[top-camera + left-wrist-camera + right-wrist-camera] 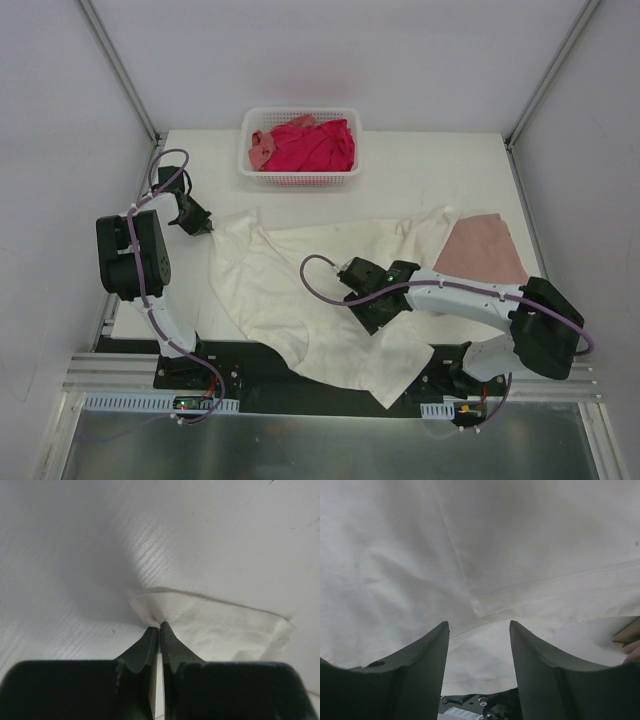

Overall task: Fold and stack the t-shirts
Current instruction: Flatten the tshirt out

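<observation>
Left gripper [159, 626] pinches a hemmed corner of the cream t-shirt [265, 290], rumpled fine-ribbed knit at frame centre; right gripper [479, 623] jaws apart over its stitched seam.

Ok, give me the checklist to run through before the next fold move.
1. Left gripper fingers shut on cream t-shirt corner: ok.
2. Right gripper holding fabric: not ok, fingers apart over the hem.
3. Shirt flat: not ok, wrinkled, near part hangs off the table.
4. Dusty pink t-shirt clear of it: not ok, they touch.
5. Basket out of the way: ok.
</observation>
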Controlling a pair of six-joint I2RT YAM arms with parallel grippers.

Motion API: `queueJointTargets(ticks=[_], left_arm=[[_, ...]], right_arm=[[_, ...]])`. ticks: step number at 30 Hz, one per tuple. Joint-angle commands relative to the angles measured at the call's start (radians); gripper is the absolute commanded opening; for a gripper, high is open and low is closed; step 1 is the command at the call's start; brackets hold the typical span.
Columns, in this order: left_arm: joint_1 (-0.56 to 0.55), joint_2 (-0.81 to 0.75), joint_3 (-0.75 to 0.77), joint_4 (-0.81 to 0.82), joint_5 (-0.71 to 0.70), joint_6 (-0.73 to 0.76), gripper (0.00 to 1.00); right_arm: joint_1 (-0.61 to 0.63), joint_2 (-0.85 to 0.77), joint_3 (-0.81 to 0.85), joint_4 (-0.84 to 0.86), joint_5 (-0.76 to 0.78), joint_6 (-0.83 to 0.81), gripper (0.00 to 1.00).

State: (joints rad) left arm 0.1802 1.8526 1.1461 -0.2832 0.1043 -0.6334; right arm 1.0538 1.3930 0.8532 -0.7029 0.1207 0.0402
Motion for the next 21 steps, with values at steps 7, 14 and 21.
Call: queueJointTargets(ticks=[7,14,21], left_arm=[[-0.002,0.019,-0.045,-0.042,-0.015,0.023,0.00],[-0.001,0.016,-0.046,-0.042,-0.023,0.024,0.00],[-0.002,0.008,-0.048,-0.042,-0.025,0.026,0.00]], right_arm=[[0.005,0.115,0.055,-0.017,0.031,0.017,0.51],[0.002,0.175,0.076,0.017,0.086,0.029,0.45],[-0.006,0.181,0.090,-0.015,0.152,0.058,0.30]])
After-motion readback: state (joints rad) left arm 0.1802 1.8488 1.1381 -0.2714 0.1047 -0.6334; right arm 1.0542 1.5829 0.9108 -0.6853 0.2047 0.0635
